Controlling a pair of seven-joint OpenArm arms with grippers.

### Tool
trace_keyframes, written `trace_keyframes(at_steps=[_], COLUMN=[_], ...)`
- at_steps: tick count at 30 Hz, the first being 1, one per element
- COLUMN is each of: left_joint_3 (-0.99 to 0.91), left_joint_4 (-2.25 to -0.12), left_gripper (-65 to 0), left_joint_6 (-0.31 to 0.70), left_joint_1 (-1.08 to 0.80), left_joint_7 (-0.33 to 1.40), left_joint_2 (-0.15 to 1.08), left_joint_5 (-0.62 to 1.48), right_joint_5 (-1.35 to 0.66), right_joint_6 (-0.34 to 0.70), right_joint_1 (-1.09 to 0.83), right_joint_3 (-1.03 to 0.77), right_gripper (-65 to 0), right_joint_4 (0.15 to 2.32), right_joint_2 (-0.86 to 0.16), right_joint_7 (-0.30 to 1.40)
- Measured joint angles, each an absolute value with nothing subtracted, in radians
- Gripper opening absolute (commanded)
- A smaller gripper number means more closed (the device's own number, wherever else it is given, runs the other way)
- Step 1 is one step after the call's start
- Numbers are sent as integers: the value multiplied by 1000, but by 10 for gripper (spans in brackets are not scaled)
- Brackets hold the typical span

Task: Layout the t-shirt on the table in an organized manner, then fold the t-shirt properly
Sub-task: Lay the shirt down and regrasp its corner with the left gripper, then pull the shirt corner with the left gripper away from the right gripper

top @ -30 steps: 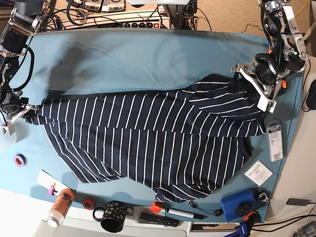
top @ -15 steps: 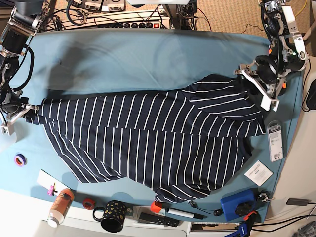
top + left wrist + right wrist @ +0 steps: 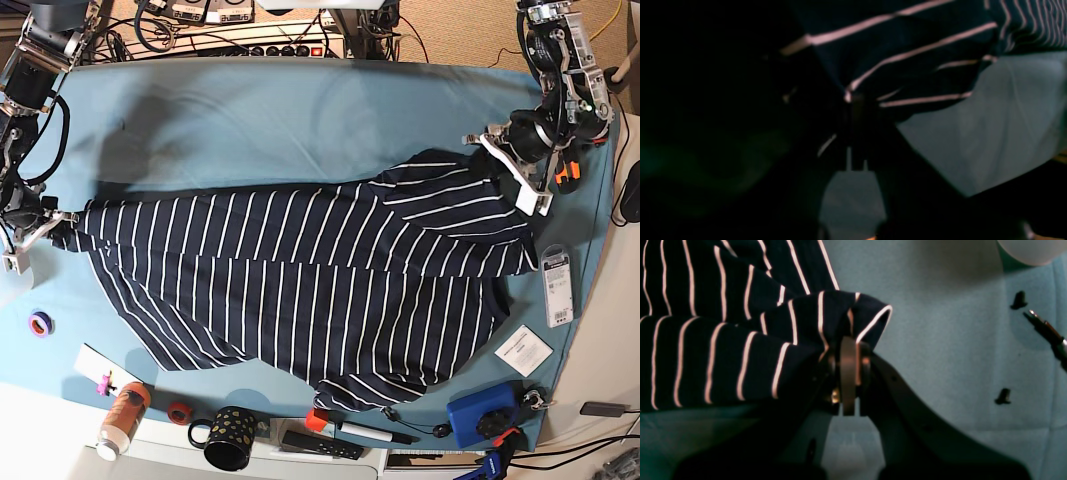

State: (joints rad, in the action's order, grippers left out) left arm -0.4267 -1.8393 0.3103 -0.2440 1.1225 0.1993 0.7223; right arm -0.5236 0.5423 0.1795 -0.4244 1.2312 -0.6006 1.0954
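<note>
Left gripper has shifted down and toward the far edge since a second ago, and its fingers, which stood spread back then, are now closed. In the left wrist view it's dark and blurry, but the jaws look pinched together right at a striped fold of the t-shirt; I can't tell for sure if cloth is actually caught between them. The top right corner of the shirt lies about where it did before.

Right gripper hasn't budged. Its wrist view is much clearer: fingers clamped tight on a bunched corner of the navy striped fabric, hem edge curling just above the tips. In the base view that's the far left end of the shirt, stretched out to the table's left edge.

Shirt itself lies spread wide across the middle of the table, a long band running left to right with a looser, rumpled part sagging toward the near edge.

Clutter along the near side: a black mug with gold dots, an orange bottle, a marker, a blue box, a white card and a hang tag off to the right. Both have print on them, but it's way too small to read. Roll of purple tape sits at the left.
</note>
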Motion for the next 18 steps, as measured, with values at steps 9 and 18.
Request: trace_keyframes(at_steps=[9, 18], left_joint_3=[-492, -659], left_joint_4=[-2037, -2276], left_gripper=[-650, -650], left_joint_6=[355, 446], left_joint_1=[-327, -540], left_joint_7=[1199, 1225], left_joint_2=[199, 199], left_joint_5=[828, 1023], right_joint_5=[-574, -928], right_joint_6=[542, 579], right_joint_1=[179, 86], right_joint_3=[-442, -578], right_gripper=[-650, -650], right_joint_4=[1231, 1329], right_joint_2=[-600, -601], right_joint_7=[1160, 1400])
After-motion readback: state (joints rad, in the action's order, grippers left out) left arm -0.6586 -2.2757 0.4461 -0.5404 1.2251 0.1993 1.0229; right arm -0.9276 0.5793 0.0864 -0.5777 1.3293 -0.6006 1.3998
